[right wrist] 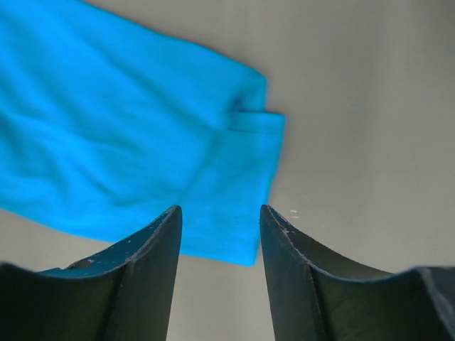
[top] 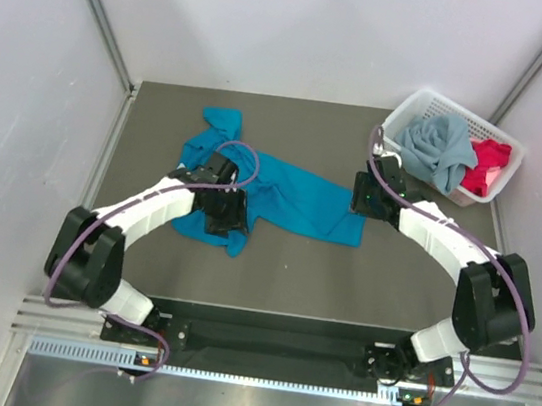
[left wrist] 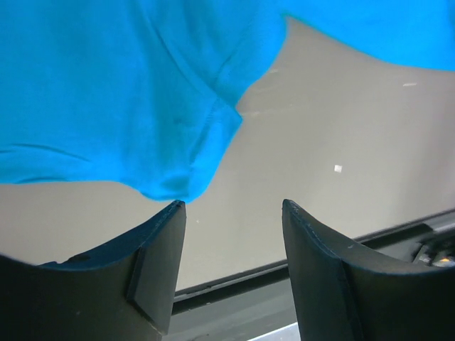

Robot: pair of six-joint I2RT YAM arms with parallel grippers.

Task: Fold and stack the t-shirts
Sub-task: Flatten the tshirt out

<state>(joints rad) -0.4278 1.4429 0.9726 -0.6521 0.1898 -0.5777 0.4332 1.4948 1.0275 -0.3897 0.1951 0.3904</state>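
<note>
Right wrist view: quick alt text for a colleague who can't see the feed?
The right gripper hangs open over a corner of the teal t-shirt, its two dark fingers framing the hem with nothing gripped. The shirt lies rumpled on the grey table.

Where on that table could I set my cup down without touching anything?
The bare strip between the teal shirt and the table near edge, and the far strip left of the basket. The middle and far right corner are crowded.

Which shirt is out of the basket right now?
The teal-blue t-shirt, lying on the table; the grey-blue t-shirt and red-pink t-shirt sit bunched in the basket.
</note>
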